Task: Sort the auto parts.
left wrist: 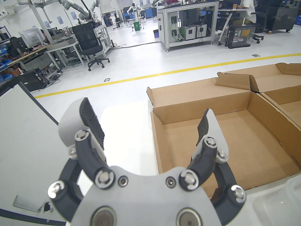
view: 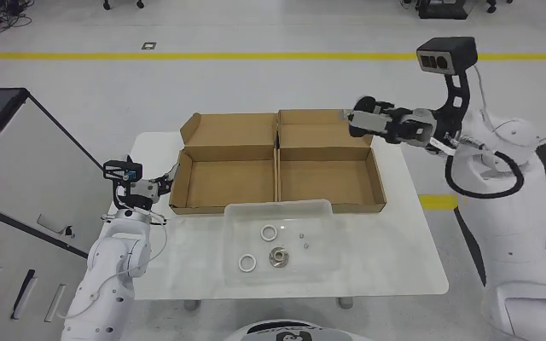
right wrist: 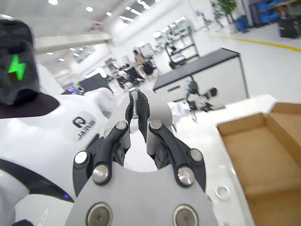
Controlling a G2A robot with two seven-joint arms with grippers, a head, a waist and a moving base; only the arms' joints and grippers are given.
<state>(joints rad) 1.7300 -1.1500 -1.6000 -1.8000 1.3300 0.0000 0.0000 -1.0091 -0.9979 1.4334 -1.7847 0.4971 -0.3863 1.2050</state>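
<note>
Bolt clamped across its threads in the right gripper looks light, stiff and slippery; fingers of the left gripper stand apart.

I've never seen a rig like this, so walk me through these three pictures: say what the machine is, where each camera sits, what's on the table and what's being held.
This is a two-armed robot working at a white table. Each arm ends in a two-fingered end effector. The top view looks down from a camera on the robot. The other two views come from cameras on its wrists, so each shows that arm's own fingers up close.

On the table, two open cardboard boxes stand side by side, the left box and the right box. In front of them, a clear plastic tray holds two rings, a gear-like part and some small bits.

The left end effector is open and holds nothing, beside the left box. The right end effector is shut on a threaded bolt, over the far side of the right box.
</note>
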